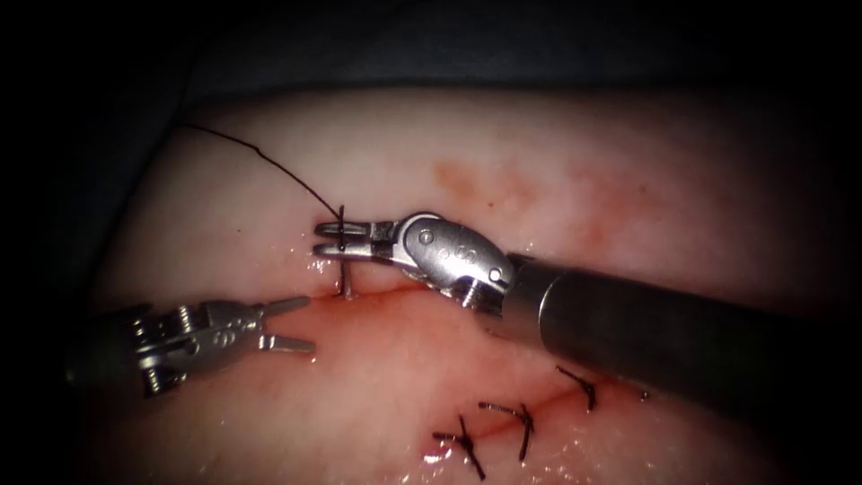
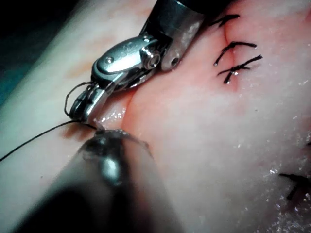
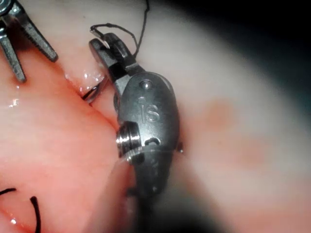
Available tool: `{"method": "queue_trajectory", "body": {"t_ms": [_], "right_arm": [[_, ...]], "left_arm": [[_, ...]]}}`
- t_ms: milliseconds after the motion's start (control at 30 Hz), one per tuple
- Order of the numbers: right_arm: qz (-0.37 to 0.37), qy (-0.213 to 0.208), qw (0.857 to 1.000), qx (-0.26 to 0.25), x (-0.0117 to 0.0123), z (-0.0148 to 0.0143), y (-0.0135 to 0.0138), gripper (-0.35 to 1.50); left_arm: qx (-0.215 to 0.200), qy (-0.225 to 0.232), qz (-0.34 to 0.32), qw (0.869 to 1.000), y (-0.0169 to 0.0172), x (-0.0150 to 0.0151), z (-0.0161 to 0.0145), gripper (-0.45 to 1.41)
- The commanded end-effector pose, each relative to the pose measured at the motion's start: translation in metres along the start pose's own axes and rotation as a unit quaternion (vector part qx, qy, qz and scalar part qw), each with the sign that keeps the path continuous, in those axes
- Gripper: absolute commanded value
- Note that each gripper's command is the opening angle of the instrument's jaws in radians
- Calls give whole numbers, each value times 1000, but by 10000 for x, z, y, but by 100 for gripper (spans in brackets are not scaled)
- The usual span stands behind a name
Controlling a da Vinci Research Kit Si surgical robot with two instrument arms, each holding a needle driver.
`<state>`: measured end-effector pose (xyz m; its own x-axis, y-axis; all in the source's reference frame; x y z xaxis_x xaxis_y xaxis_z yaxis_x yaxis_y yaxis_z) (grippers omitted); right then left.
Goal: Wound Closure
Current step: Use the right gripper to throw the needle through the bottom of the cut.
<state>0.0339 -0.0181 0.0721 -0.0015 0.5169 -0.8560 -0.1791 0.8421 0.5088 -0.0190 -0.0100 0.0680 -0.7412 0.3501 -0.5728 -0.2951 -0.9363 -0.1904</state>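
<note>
1. Right tool (image 1: 330,240): bare metal, polished and shiny on the wrist housing, with ridged, rough-looking inner faces on the jaws. Its shaft (image 1: 664,337) is a darker, smoother satin metal.
2. Left tool (image 1: 292,324): same silvery metal, glossy, with toothed jaw faces.
3. Needle (image 1: 343,253): thin dark wire, slick metal look.
4. Thread (image 1: 260,160): fine black strand, matt, a bit wiry.
5. Tissue (image 1: 575,162): pale, soft and smooth, wet and glistening near the cut (image 1: 377,295).
6. Red fluid (image 1: 395,359): thin glossy film on the tissue.
7. Stitches (image 1: 516,418): black, matt, stiff-looking cut ends.
</note>
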Motion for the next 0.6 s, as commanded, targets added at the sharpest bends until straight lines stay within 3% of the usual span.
{"method": "queue_trajectory", "body": {"t_ms": [33,333,600], "right_arm": [[4,0,1000,-4,3,12,4,-35],[86,-8,994,-66,9,14,6,-35],[93,-32,993,-65,0,14,-3,-35]], "left_arm": [[0,3,2,1000,1,3,10,9],[-7,19,5,1000,41,3,18,-3],[0,29,12,999,62,16,3,-8]]}}
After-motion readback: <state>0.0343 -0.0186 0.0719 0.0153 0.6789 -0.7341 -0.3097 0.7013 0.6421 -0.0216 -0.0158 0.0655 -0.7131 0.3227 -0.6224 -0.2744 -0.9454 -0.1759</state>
